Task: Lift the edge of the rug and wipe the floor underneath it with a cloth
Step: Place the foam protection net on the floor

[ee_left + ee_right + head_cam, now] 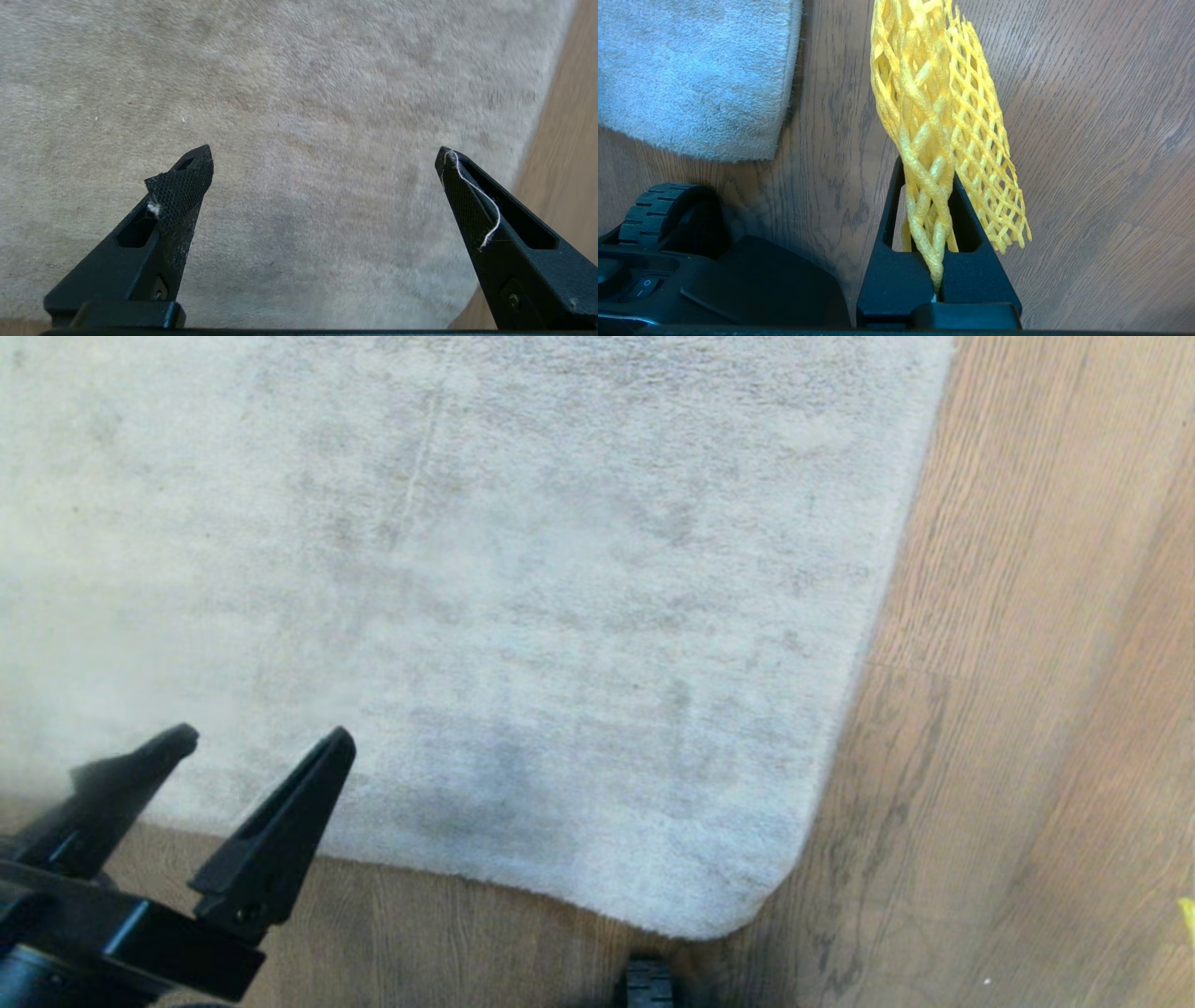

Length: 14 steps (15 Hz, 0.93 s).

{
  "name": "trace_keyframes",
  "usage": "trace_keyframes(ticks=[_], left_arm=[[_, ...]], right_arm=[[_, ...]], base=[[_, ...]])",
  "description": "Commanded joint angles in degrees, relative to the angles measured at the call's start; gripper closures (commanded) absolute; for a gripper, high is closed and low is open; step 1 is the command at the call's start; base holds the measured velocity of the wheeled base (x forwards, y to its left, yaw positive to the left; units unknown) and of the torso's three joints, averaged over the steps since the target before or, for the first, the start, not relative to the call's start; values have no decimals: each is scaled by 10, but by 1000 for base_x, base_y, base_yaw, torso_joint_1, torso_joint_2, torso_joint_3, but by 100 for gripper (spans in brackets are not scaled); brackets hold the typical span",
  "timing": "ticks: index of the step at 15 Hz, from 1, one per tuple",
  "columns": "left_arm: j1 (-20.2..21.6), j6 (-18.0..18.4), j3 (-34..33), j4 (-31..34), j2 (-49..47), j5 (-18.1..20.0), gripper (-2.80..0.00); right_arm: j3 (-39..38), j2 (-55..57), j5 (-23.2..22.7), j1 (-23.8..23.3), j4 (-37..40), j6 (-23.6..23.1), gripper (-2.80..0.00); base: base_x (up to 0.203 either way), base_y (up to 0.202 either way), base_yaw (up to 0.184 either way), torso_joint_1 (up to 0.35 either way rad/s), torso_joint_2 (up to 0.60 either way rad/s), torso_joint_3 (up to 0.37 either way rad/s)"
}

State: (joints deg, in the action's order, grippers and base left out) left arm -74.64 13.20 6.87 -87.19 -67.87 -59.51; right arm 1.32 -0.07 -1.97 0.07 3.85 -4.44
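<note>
Beside the rug edge [780,93], robot wheel [658,210]; right hand [931,186] clamps cloth [943,107].

No readable text or labels anywhere, only a switch mark, unreadable.

Bright, even daylight fills all three views. In the head view the pale grey short-pile rug [523,616] washes out to hazy white at its left side and looks soft. A thin dark shadow lines the rug's rounded corner on the brown wood-grain plank floor [1087,140], whose grain reads sharp.
</note>
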Motion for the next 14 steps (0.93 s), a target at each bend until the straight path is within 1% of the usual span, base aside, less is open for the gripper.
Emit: trace_keyframes(ticks=[1,6,7,11,14], left_arm=[[0,1,-18,-18,-3,5,-280],[0,0,-19,-17,-18,6,-280],[0,0,-19,-17,-22,5,0],[0,3,-20,-12,-23,7,0],[0,3,-27,15,-18,2,0]], right_arm=[[-1,1,0,0,0,0,0],[0,1,0,0,0,0,0],[0,1,0,0,0,0,0],[0,1,0,0,0,0,0],[0,1,0,0,0,0,0]], base=[[0,0,0,0,0,0],[0,0,0,0,0,0],[0,0,0,0,0,0],[0,0,0,0,0,0],[0,0,0,0,0,0]])
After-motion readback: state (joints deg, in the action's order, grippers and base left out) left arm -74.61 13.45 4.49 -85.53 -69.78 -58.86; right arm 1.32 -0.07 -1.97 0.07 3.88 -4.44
